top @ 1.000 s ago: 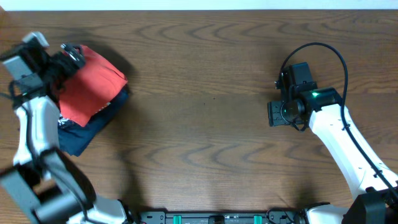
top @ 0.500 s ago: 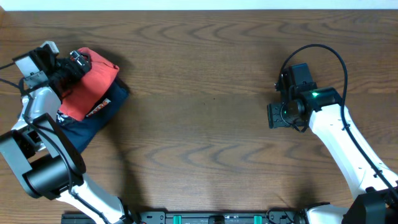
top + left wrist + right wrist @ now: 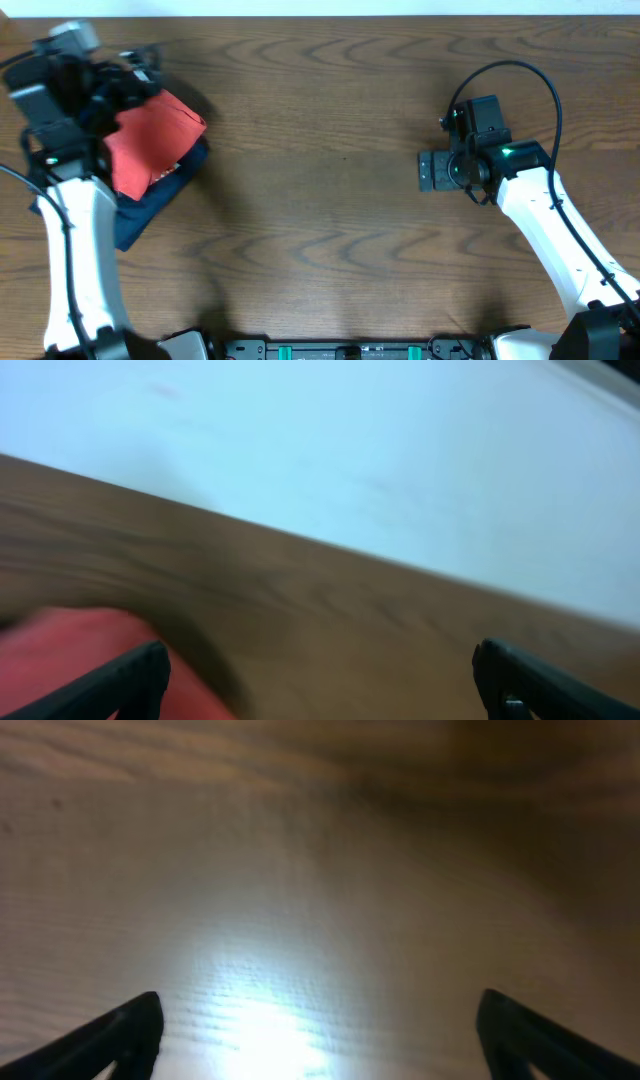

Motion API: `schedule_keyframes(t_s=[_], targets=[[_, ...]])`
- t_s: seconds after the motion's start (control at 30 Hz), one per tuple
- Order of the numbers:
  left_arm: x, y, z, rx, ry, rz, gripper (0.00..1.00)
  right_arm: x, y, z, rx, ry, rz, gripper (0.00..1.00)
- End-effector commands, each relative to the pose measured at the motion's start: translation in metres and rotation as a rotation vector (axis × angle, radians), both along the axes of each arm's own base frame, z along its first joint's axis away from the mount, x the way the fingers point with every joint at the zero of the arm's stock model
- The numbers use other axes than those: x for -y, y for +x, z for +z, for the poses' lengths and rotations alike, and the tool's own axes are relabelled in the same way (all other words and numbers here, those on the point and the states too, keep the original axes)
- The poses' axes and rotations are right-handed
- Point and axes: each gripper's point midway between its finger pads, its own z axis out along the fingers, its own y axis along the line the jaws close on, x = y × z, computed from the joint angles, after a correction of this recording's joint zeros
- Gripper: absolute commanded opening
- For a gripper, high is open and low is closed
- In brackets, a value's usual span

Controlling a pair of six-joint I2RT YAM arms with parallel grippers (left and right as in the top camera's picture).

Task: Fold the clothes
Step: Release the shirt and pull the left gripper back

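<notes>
The clothes, a coral-red T-shirt (image 3: pixel 150 145), lie folded at the far left of the table on top of a navy-blue folded garment (image 3: pixel 145 205). My left gripper (image 3: pixel 146 70) hovers over the shirt's far corner, open and empty. In the left wrist view its fingertips (image 3: pixel 135 678) stand wide apart, with blurred red cloth (image 3: pixel 60 660) low on the left and bare wood between them. My right gripper (image 3: pixel 428 170) is at the right of the table, far from the shirt. It is open over bare wood, and nothing lies between its fingertips (image 3: pixel 135 1025).
The wooden table (image 3: pixel 320 240) runs out to a white surface (image 3: pixel 350 450) past its far edge, close behind the left gripper. A black cable (image 3: pixel 510 75) loops above the right wrist. Lamp glare (image 3: pixel 260 1020) marks the wood under the right gripper.
The left arm has swung and its gripper now sits nearer the far edge, at the shirt's corner. The right gripper's jaws have opened wider, and it shifted slightly left.
</notes>
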Motion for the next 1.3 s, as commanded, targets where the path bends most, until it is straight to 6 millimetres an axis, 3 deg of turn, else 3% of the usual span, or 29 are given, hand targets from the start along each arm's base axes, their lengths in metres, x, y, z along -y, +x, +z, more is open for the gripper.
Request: schedule_keyframes(t_s=[0.0, 0.1, 0.17, 0.27, 0.37, 0.47, 0.57, 0.7, 0.87, 1.07, 1.27], targets=[[0.051, -0.001, -0.029, -0.098, 0.07, -0.11, 0.98, -0.009, 0.014, 0.014, 0.07, 0.068, 0.011, 0.99], [0.1, -0.016, -0.07, -0.249, 0.189, -0.197, 0.98, -0.022, 0.034, 0.028, 0.162, 0.133, 0.035, 0.99], [0.12, -0.031, -0.095, -0.345, 0.29, -0.235, 0.98, -0.024, 0.047, 0.037, 0.223, 0.157, 0.015, 0.99], [0.125, -0.06, -0.123, -0.494, 0.449, -0.226, 0.98, -0.02, 0.06, 0.048, 0.297, 0.14, 0.007, 0.99], [0.125, -0.095, -0.128, -0.607, 0.469, -0.235, 0.98, -0.01, 0.052, 0.053, 0.29, 0.104, 0.028, 0.99], [0.121, -0.124, -0.116, -0.64, 0.448, -0.232, 0.99, 0.001, 0.032, 0.064, 0.267, 0.104, -0.003, 0.99], [0.122, -0.145, -0.086, -0.543, 0.414, -0.244, 0.99, 0.008, 0.012, 0.086, 0.306, 0.095, -0.039, 0.99], [0.119, -0.179, -0.04, -0.287, 0.382, -0.223, 0.98, 0.014, -0.019, 0.118, 0.481, 0.059, -0.064, 0.99], [0.111, -0.215, 0.001, 0.032, 0.33, -0.179, 0.98, 0.018, -0.052, 0.138, 0.727, 0.042, -0.08, 0.99], [0.099, -0.26, 0.016, 0.143, 0.311, -0.16, 0.98, 0.032, -0.093, 0.11, 0.66, 0.018, -0.068, 0.99], [0.095, -0.277, 0.009, 0.135, 0.313, -0.161, 0.98, 0.044, -0.125, 0.068, 0.457, -0.063, -0.043, 0.99]])
